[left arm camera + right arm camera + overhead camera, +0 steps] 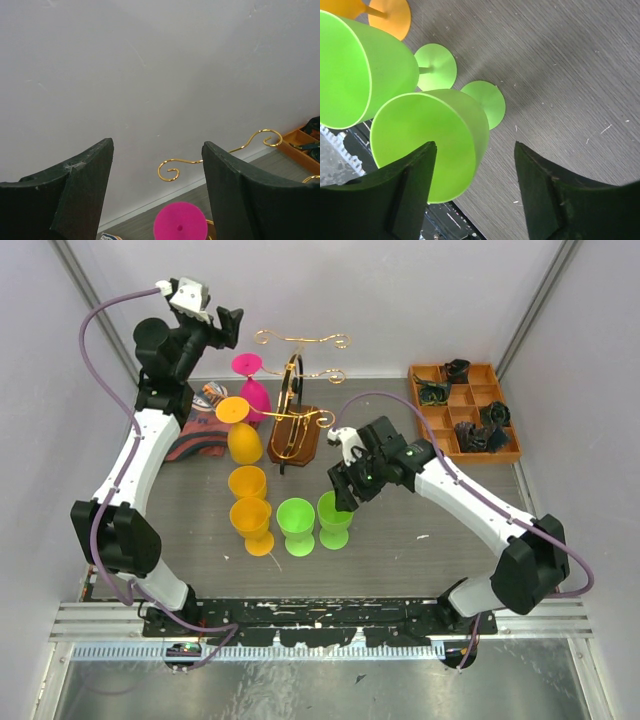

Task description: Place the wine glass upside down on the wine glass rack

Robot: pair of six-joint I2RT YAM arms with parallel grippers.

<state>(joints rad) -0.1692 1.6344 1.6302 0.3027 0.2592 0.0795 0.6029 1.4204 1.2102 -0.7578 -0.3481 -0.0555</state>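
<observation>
top view: the wine glass rack [295, 425] stands mid-rear on the bench [420, 540], with a pink glass [252, 385] and an orange glass [243, 435] inverted at its left. the green wine glass [334, 518] stands upright under the right fingers [343, 485]. the left fingers [228, 328] hang high at the rear.
left wrist: fingers wide, empty.
right wrist: fingers wide, empty, over the green rim.

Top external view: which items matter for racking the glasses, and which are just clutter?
Job: wine glass rack; right green glass, under the open right gripper; other green glass; two standing orange glasses; pink glass and third orange glass at the rack.
Lying about: orange compartment tray; reddish cloth.
</observation>
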